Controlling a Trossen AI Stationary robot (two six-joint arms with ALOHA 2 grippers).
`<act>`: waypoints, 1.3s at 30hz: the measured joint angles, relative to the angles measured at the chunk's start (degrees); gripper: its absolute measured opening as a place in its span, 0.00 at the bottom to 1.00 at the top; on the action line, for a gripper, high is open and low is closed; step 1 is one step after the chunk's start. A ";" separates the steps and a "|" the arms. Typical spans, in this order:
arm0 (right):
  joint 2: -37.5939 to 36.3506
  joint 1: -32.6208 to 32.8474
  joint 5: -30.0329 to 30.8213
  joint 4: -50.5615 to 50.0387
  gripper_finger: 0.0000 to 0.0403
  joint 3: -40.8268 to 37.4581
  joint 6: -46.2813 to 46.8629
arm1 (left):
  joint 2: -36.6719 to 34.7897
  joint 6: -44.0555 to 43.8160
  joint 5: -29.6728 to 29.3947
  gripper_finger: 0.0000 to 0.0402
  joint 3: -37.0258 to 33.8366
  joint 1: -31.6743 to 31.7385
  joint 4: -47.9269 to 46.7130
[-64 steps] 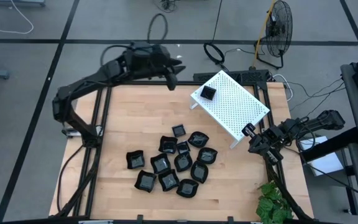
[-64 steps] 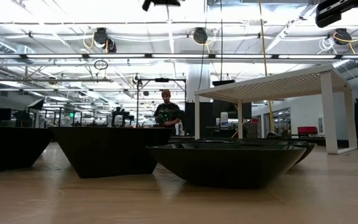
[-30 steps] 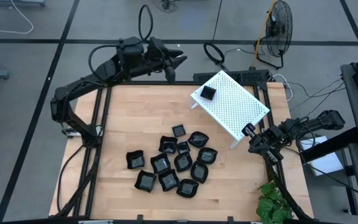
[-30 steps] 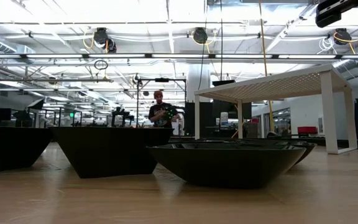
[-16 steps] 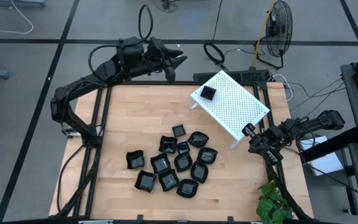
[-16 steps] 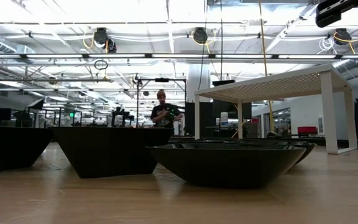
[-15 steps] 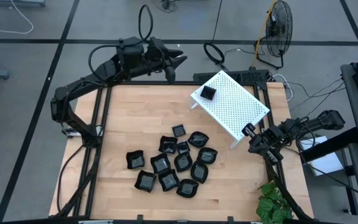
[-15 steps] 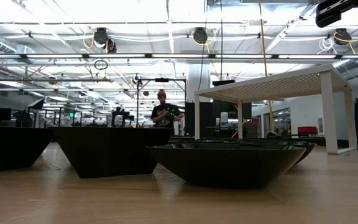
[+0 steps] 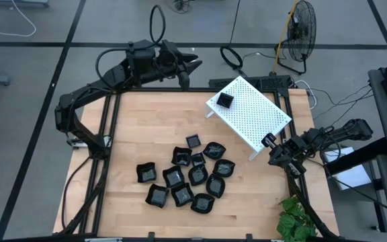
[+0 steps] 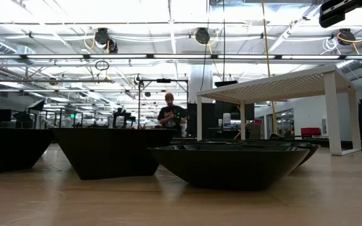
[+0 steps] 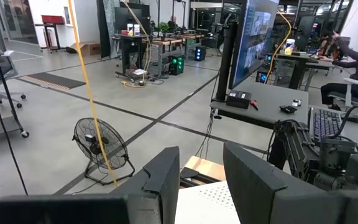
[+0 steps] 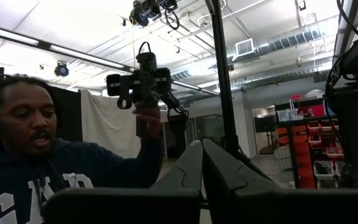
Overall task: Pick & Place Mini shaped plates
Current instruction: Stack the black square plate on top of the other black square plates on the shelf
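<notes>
Several small glossy black plates [image 9: 187, 176] lie bunched on the wooden table's near middle; in the low view they loom as dark bowls [image 10: 228, 164]. One more black plate [image 9: 225, 101] sits on top of the white perforated rack [image 9: 250, 111]. My left gripper [image 9: 192, 66] hangs open and level over the table's far edge, left of the rack; its own view shows the gap between its fingers [image 11: 201, 180]. My right gripper [image 9: 269, 142] is shut at the table's right edge beside a rack leg, fingers pressed together [image 12: 202, 163].
The rack [image 10: 294, 85] stands on its legs over the table's far right part. A green plant [image 9: 294, 222] sits off the near right corner, a fan [image 9: 302, 30] and cables beyond the far edge. A person [image 12: 36, 162] stands close by the right arm.
About two seconds ago the left gripper pointed slightly below level over the table's far edge; it has since risen, moved a little toward the far edge and tipped up to level. It has kept still for the last second. The plates have not moved.
</notes>
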 joint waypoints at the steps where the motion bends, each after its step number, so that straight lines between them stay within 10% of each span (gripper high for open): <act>1: 0.00 0.02 0.01 0.02 0.00 0.00 -0.01 | 0.00 -0.02 0.00 0.32 0.00 0.00 0.00; 13: 0.00 0.02 0.01 0.00 0.00 0.00 0.00 | 0.00 0.06 -7.91 0.32 -1.56 -0.20 -22.04; 23: 0.02 0.00 0.01 0.00 0.00 -0.02 -0.01 | 0.35 -7.12 -23.22 0.32 -17.70 0.07 -33.24; 39: 0.03 0.01 0.00 -0.09 0.00 0.00 0.01 | 4.18 -11.78 6.94 0.35 -45.19 -3.23 4.62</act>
